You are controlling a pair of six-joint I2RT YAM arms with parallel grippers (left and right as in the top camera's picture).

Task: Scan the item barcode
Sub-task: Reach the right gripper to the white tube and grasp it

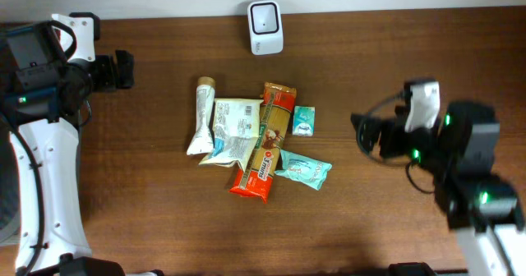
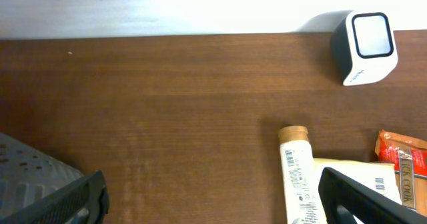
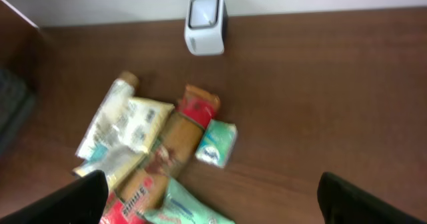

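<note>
So the left gripper (image 1: 122, 69) sits at the far left, jaws spread wide with nothing in them. The pile of items (image 1: 246, 149) is in the middle of the table (image 1: 148, 194), well apart from it. It goes white tube (image 1: 202, 116), white pouch (image 1: 237, 118), long pasta pack (image 1: 271, 140), then a small teal packet (image 1: 304, 121). The scanner (image 1: 265, 27) stands behind the pile at the back edge. Off to the right, the right gripper (image 1: 360, 134) is spread wide too and empty, near the teal packet but not touching it.

Mock shop checkout, barcode scanner (image 1: 265, 27), groceries (image 1: 267, 140)
</note>
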